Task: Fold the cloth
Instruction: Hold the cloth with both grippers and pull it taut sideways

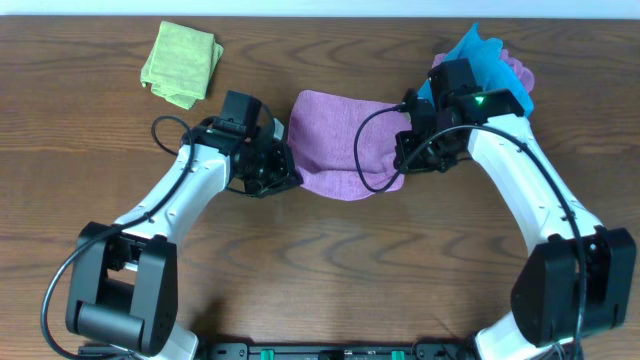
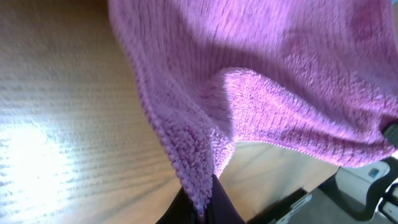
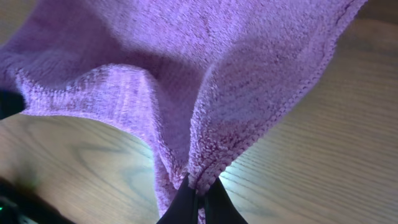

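Left gripper [image 1: 283, 172] and right gripper [image 1: 407, 152] are each pinching the cloth [image 1: 335, 140] edge; it's sagging between them, so a shallow pinch could slip.

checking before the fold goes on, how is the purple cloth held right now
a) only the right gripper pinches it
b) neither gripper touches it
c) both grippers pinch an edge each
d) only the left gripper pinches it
C: in the wrist views the left gripper and the right gripper are each shut on an edge of the purple cloth, which spans between them in the overhead view.
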`<state>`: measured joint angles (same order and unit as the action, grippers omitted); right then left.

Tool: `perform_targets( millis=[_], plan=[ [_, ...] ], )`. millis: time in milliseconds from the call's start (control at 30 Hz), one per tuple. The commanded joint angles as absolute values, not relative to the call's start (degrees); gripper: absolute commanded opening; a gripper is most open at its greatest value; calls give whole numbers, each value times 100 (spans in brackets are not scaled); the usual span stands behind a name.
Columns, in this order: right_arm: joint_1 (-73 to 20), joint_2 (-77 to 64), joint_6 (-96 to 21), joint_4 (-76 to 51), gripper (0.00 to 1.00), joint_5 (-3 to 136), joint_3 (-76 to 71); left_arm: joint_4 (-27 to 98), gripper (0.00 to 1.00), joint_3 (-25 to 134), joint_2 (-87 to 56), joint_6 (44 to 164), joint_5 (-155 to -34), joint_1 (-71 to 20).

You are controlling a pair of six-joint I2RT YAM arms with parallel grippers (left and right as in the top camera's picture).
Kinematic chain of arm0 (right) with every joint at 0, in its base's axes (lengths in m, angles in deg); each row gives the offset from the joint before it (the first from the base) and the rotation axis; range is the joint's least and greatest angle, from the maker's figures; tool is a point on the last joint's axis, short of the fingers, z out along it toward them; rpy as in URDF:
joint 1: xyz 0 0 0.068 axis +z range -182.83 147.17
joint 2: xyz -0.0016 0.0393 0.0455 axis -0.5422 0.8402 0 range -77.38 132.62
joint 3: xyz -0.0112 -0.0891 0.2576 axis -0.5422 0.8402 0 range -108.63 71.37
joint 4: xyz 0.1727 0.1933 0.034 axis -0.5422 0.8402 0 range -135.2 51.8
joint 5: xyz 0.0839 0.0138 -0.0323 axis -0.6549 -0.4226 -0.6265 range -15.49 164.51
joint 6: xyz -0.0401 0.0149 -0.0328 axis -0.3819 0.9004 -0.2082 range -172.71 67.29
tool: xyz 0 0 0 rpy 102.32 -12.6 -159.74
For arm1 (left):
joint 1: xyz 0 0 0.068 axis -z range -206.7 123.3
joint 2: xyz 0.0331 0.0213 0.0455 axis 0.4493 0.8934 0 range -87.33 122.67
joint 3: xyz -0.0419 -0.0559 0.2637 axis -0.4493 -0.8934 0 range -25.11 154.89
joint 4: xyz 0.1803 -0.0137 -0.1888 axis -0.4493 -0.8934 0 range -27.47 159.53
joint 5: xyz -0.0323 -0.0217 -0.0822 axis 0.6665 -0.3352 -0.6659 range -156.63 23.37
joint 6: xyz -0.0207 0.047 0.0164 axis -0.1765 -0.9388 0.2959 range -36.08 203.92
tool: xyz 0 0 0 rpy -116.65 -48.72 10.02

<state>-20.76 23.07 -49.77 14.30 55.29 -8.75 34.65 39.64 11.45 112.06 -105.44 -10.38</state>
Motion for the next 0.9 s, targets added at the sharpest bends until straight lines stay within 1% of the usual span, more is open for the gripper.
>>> perform_targets(
  millis=[0, 133, 300, 400, 567, 867],
  plan=[
    [-2015, 2073, -5065, 1406, 1, 5784, -586, 3332, 6, 3997, 1154, 10972, -10500, -1038],
    [-2017, 1854, -5006, 1238, 1, 5870, -73, 3210, 6, 3997, 1154, 10961, -10504, -1021],
    [-2017, 1467, -4798, 668, 2, 5962, 553, 3306, 6, 3997, 1145, 11093, -10546, -907],
    [-2017, 1375, -4739, 265, 1, 6239, 568, 3767, 6, 3997, 1134, 11396, -10566, -905],
    [-2017, 1415, -4693, -736, 1, 6622, 577, 4954, 6, 3997, 1128, 12087, -10450, -914],
    [-2019, 1935, -4654, -1750, 1, 7140, 577, 5854, 6, 3997, 1193, 12338, -9626, -916]
  ],
)
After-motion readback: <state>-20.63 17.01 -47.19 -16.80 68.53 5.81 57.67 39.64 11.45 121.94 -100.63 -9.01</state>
